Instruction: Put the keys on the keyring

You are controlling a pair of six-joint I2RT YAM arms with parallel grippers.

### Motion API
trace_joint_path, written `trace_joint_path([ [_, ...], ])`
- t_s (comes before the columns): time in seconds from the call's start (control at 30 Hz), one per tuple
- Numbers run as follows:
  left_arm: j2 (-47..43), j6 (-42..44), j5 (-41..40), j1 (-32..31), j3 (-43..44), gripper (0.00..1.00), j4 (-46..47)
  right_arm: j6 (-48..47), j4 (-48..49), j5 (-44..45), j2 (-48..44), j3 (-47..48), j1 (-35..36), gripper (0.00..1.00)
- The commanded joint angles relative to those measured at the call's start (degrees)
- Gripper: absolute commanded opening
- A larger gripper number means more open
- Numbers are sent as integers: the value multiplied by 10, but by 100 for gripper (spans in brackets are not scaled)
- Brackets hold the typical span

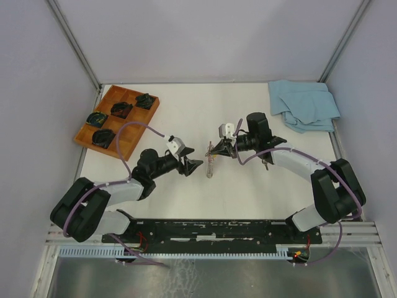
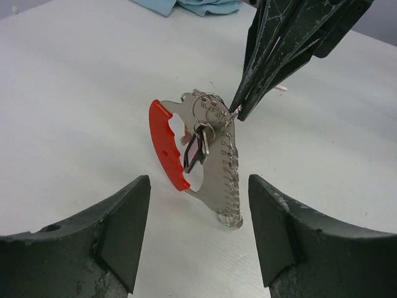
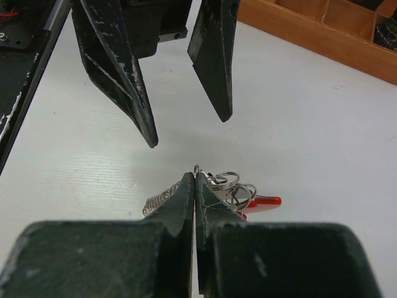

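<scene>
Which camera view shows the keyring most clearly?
The left wrist view: the keyring fills the centre, nearly unobstructed. In the right wrist view the right gripper hides most of it; the top view shows it tiny.

Keyring (image 1: 211,162) mid-bench (image 1: 186,112), between left end effector (image 1: 193,165) and right end effector (image 1: 214,149), tray (image 1: 129,138) far-left corner, cloth (image 1: 304,104) far-right corner

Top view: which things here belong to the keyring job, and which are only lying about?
Belong to the job: keyring with red strap, saw-shaped metal tag hanging from it, right gripper pinching the keyring, open left gripper.
Lying about: blue cloth, wooden tray, black coiled items in it.
</scene>
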Motion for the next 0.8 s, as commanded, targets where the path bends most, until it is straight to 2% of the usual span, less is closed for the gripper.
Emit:
trace_joint_path([
  [0.0,38,57,95,23,7,67,122,-85,-63,-40,6,39,3,1],
  [0.13,75,70,161,25,47,55,107,-95,-68,-41,11,44,6,1],
  [0.37,109,111,197,25,69,40,119,-120,-100,-41,16,56,14,1],
  [0.63,130,128,222,25,82,38,117,-131,-116,-48,19,64,18,1],
  [0.77,134,130,231,25,88,33,117,-131,-119,-48,21,65,20,1],
])
